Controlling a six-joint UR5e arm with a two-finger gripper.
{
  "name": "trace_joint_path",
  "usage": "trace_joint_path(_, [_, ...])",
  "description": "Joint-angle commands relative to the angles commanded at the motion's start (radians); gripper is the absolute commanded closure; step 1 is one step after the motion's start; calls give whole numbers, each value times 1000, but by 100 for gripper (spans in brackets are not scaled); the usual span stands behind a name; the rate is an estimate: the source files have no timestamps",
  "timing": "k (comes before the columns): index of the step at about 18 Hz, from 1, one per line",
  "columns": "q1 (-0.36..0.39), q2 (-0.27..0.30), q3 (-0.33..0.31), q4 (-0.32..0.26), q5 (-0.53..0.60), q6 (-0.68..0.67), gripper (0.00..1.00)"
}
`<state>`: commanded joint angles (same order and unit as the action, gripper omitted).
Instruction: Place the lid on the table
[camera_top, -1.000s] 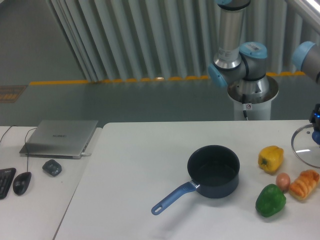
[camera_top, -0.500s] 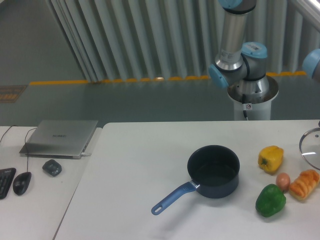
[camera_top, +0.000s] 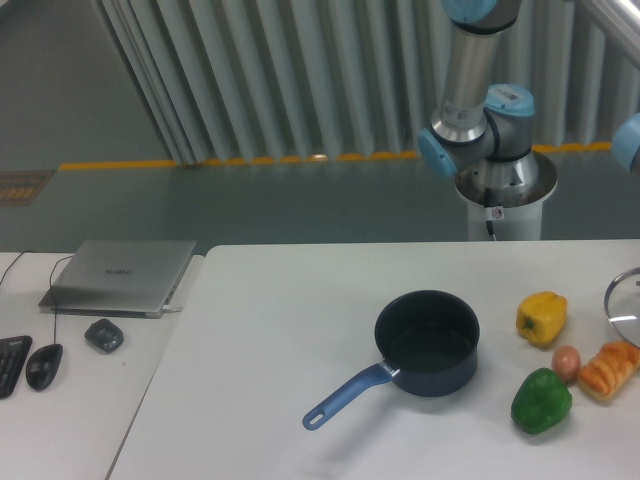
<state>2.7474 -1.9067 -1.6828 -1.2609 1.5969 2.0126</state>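
Note:
Only the left arc of the lid (camera_top: 623, 306) shows at the right edge of the frame: clear glass with a thin silvery rim, low over the white table (camera_top: 300, 330). Its knob is cut off by the frame edge. The gripper is out of view past the right edge, so whether it holds the lid cannot be seen. The arm's base and lower joints (camera_top: 480, 130) stand behind the table. A dark blue saucepan (camera_top: 425, 343) with a long blue handle stands uncovered at the table's middle right.
A yellow pepper (camera_top: 541, 317), a green pepper (camera_top: 541, 400), a small brown egg (camera_top: 566, 361) and a bread piece (camera_top: 609, 368) lie right of the pan. A separate desk on the left carries a laptop (camera_top: 120, 275), mouse (camera_top: 43, 365) and keyboard.
The lid has slid steadily to the right, so less of it shows now. The gripper, partly visible over it one second ago, has left the frame.

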Motion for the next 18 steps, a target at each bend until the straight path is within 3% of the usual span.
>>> trace_joint_path(6, [-5,-11,-5,3,2,38,59])
trace_joint_path(12, [-5,-21,-8,44,0,74,58])
trace_joint_path(14, [-3,-28,-2,46,2,75,46])
trace_joint_path(18, [-2,-26,-2,72,18,170,52])
